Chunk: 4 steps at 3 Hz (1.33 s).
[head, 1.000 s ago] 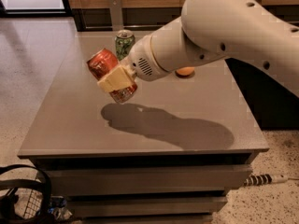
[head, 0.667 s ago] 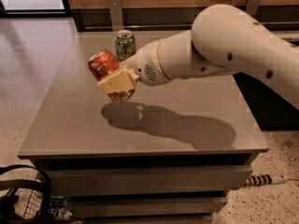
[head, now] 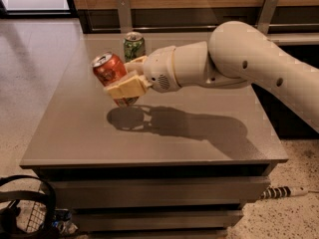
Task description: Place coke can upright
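Observation:
The coke can (head: 110, 69), red with a silver top, is held in my gripper (head: 127, 81) above the left part of the grey table (head: 75, 133). The can is tilted, its top leaning up and to the left. The cream fingers (head: 125, 87) are shut around the can's lower half. The arm reaches in from the right. The can's shadow falls on the table just below it, so it hangs clear of the surface.
A green soda can (head: 133, 46) stands upright at the table's back, just behind the gripper. A dark wall rail runs behind the table. A black wire object (head: 22, 208) and a cable (head: 284, 191) lie on the floor by the table.
The arm has shifted a little and the can has tipped slightly more upright, still held at about the same spot above the table.

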{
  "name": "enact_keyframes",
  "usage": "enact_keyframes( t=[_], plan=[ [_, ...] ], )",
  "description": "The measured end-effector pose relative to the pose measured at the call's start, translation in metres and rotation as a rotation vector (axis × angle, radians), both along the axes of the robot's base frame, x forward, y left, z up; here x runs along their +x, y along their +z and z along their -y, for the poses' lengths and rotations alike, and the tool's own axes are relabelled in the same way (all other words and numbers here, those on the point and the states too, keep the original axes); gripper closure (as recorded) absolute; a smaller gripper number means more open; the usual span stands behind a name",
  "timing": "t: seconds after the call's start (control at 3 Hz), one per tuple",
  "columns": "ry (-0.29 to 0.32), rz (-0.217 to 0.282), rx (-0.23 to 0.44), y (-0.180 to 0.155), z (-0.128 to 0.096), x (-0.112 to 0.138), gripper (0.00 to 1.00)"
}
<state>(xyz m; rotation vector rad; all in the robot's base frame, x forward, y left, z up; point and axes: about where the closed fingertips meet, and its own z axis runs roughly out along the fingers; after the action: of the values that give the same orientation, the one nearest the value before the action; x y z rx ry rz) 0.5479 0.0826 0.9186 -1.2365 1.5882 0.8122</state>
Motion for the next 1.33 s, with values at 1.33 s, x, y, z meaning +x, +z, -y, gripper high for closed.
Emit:
enact_keyframes(
  t=[1.33],
  plan=[
    [0.060, -0.012, 0.170, -0.052, 0.011, 0.011, 1.00]
  ],
)
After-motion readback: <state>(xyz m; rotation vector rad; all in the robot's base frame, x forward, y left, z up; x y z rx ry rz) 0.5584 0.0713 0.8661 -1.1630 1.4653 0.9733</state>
